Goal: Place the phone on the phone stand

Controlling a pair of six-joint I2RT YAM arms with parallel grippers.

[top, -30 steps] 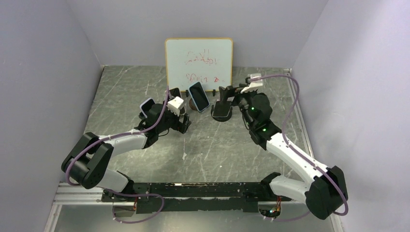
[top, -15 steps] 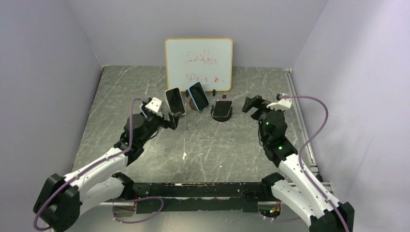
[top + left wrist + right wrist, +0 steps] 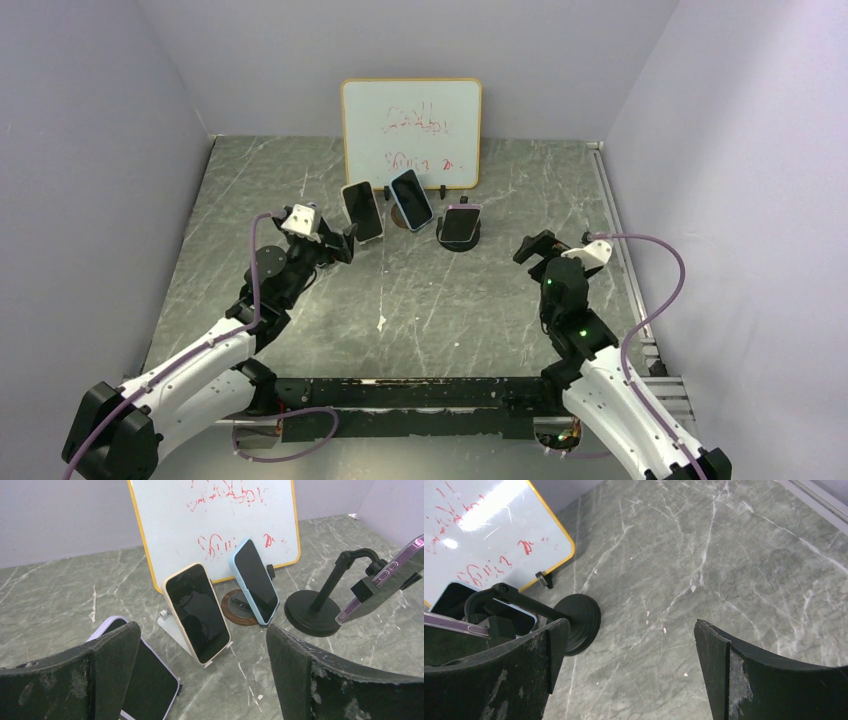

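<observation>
**Top external view.** The left fingers (image 3: 343, 243) are spread wide and hold nothing. They hang just short of the cream-cased phone (image 3: 362, 211), which leans on its stand in front of the whiteboard (image 3: 411, 130). The right fingers (image 3: 531, 249) are also spread and empty, well apart from the purple phone (image 3: 460, 223) on the black stand (image 3: 459, 243). A blue-cased phone (image 3: 411, 199) stands between those two phones. A second ago the left fingers were up against the cream-cased phone and the right arm reached over the black stand. The left arm has since risen, and the right arm has drawn back across the grey desk (image 3: 450, 300).

**Left wrist view.** The two left pads (image 3: 112, 667) are far apart with phones and desk showing between them. Ahead, the cream-cased phone (image 3: 197, 612) rests tilted on a white stand (image 3: 169, 627). The blue-cased phone (image 3: 255, 582) sits on a round brown stand (image 3: 232, 605). The black stand (image 3: 314, 612) carries the purple phone (image 3: 385, 577) at a slant. A lilac-cased phone (image 3: 150, 680) lies partly behind the left pad.

**Right wrist view.** The right pads (image 3: 749, 670) gape over bare desk. The black stand (image 3: 581, 622) lies off to the left, touching neither pad.
</observation>
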